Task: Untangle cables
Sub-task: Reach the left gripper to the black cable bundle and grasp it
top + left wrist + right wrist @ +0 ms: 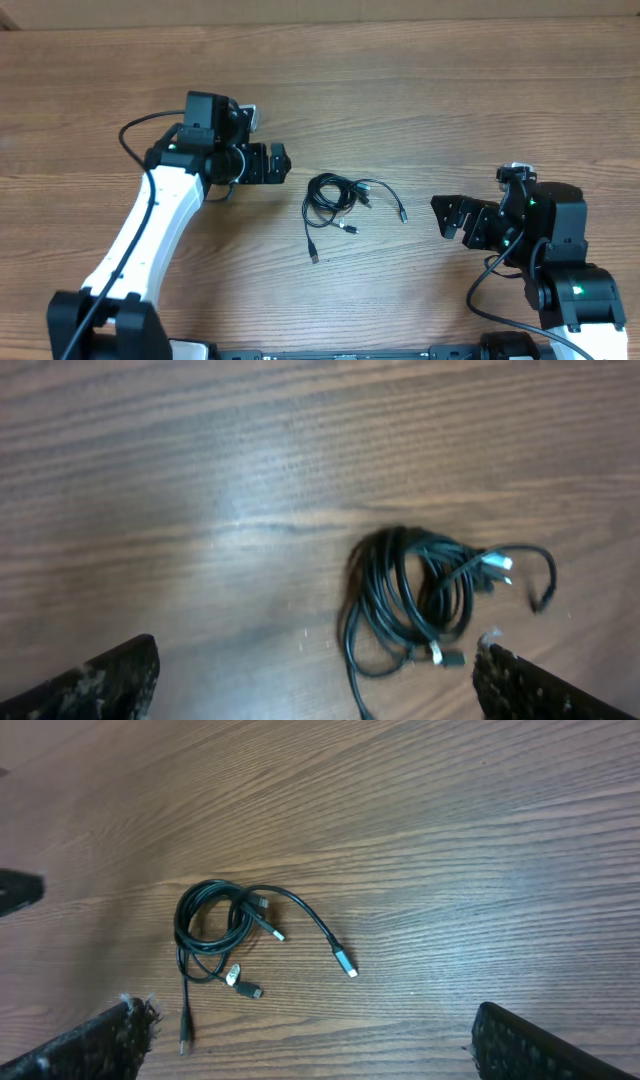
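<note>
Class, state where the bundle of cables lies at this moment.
In the overhead view the cables lie on the table, between the left hand and the right hand, touching neither.

A brown wood-grain table (pixel 420 90) fills the view, softly glared.
</note>
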Robot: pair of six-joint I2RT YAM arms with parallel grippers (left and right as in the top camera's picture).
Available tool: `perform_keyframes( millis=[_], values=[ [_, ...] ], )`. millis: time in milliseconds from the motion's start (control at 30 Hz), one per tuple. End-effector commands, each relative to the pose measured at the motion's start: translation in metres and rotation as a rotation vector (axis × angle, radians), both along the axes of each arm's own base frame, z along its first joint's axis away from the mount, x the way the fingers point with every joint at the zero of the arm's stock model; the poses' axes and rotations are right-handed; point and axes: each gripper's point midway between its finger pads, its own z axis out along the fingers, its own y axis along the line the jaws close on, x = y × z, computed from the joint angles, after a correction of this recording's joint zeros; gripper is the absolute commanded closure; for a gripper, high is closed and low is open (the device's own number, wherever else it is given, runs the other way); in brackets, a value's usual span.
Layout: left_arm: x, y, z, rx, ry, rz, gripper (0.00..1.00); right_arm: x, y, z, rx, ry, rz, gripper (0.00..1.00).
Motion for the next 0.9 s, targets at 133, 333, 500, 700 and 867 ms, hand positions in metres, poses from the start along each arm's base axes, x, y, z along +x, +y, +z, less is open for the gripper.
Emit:
perform_keyframes(
  millis=[133,333,500,700,867],
  values=[
    [0.013,-0.022,-0.039,0.11,0.022,-0.05,0.0,0.005,0.0,0.016,0.01,-0.043,-0.001,0.0],
    [0.002,-0.062,-0.078,0.164,0.042,-0.249,0.03,0.005,0.0,0.016,0.01,-0.042,-0.001,0.0],
    [-0.002,-0.077,-0.101,0.191,0.055,-0.307,0.16,0.005,0.0,0.016,0.009,-0.042,-0.001,0.0],
    [-0.005,-0.08,-0.107,0.194,0.07,-0.315,0.64,0.005,0.0,0.016,0.009,-0.042,-0.001,0.0],
    [-0.005,-0.084,-0.1,0.167,0.095,-0.293,0.94,0.005,0.0,0.016,0.009,-0.043,-0.001,0.0]
  ],
)
